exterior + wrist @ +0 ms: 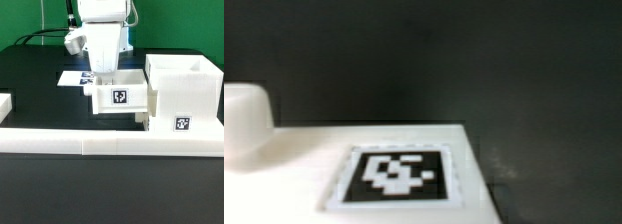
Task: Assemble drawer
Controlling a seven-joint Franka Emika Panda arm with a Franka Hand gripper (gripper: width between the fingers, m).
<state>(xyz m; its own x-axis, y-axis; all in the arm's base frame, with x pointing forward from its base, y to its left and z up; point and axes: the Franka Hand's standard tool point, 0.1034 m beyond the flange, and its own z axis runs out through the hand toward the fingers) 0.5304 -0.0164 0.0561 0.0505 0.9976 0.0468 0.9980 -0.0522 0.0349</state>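
Far exterior-view left: part of white border wall, cut off by frame edge. Centre: gripper (110, 76) down over small tray (120, 97), apparently clamped on its rim; jaw gap hidden, so cannot tell. Right: large housing (183, 90), touching the tray's side, near border wall (110, 138). Wrist view: tagged tray face (393, 170), close. Likely light, rigid, smooth plastic; best pinched on thin wall, clear of tag.

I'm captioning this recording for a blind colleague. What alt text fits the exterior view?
A white robot arm's gripper reaches down onto a small white tray bearing a black-and-white tag, beside a large boxy white housing on the view's right. The housing sits on a black table behind a long low white border wall.
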